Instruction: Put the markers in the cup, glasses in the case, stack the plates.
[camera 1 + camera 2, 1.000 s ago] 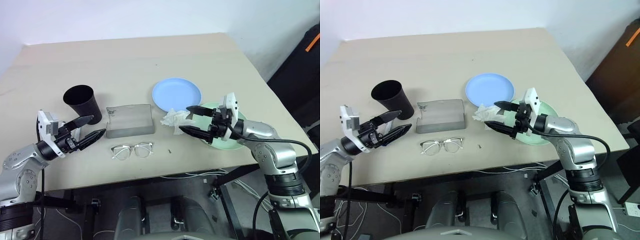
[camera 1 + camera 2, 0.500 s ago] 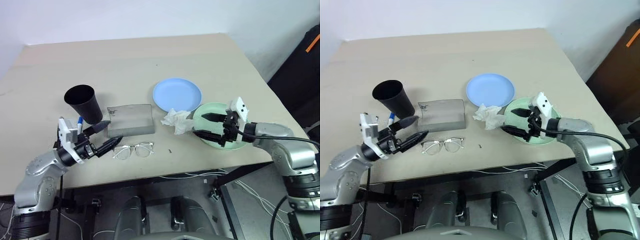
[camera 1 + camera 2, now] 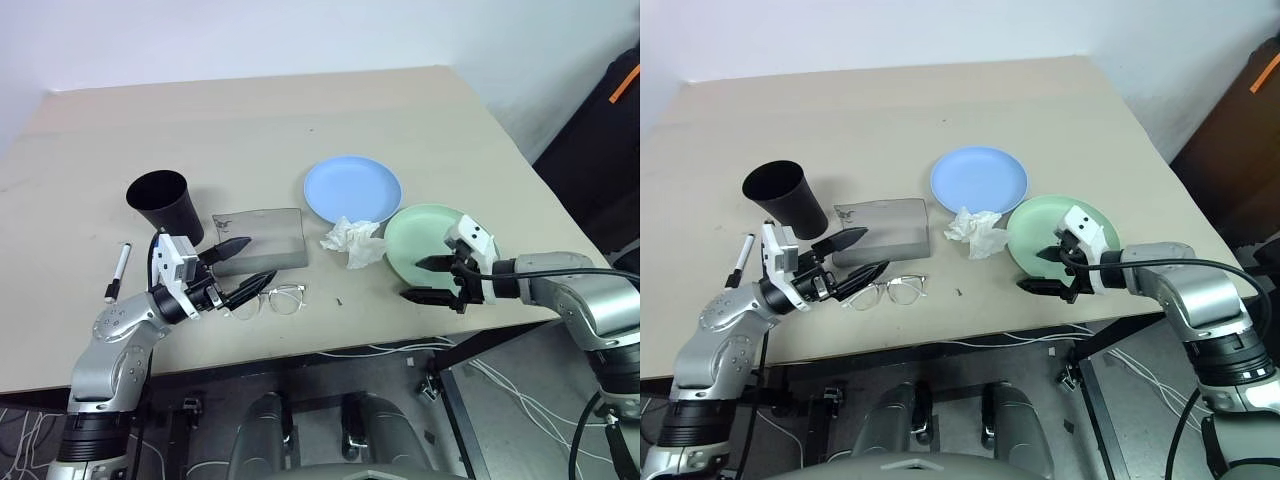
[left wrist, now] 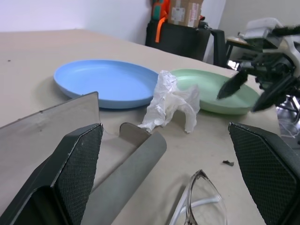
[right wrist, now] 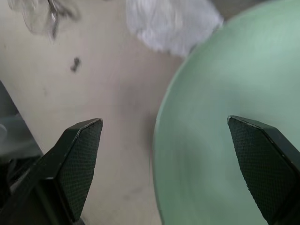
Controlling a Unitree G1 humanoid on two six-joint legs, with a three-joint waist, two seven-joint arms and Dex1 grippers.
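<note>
Beige tabletop [image 3: 260, 110], items left to right. Far left, one thin white-bodied marker with dark cap [image 3: 118, 272] flat on the table, at about 8 o'clock from the tall matte black tapered cup [image 3: 167, 207], which stands upright; no print readable on either. Left gripper [image 3: 243, 265], two black fingers spread wide, nothing held, tips hovering between the front edge of the flat grey rectangular felt-like case [image 3: 262, 239] and the clear thin-framed eyeglasses [image 3: 268, 299]; a white block sits on its wrist, no lettering legible. Case lies at 3 o'clock of the cup, just beside it, with a small dark mark at its far-left corner, too small to read. Glasses lie on the table at 6 o'clock of the case, near its front edge, lenses up; in the left wrist view one lens [image 4: 199, 204] shows close by the fingers. Crumpled white tissue [image 3: 352, 241] sits at 3 o'clock of the case, touching or nearly touching both plates. Round shallow light blue plate [image 3: 353, 189] at 12 o'clock of the tissue; round shallow mint green plate [image 3: 432, 240] at 3 o'clock of it, the plates side by side, not stacked. Right gripper [image 3: 427, 279] fully spread, empty, at the green plate's near rim, one finger over the plate, the other outside it above the table. Small dark speck [image 3: 340, 300] near the glasses.
</note>
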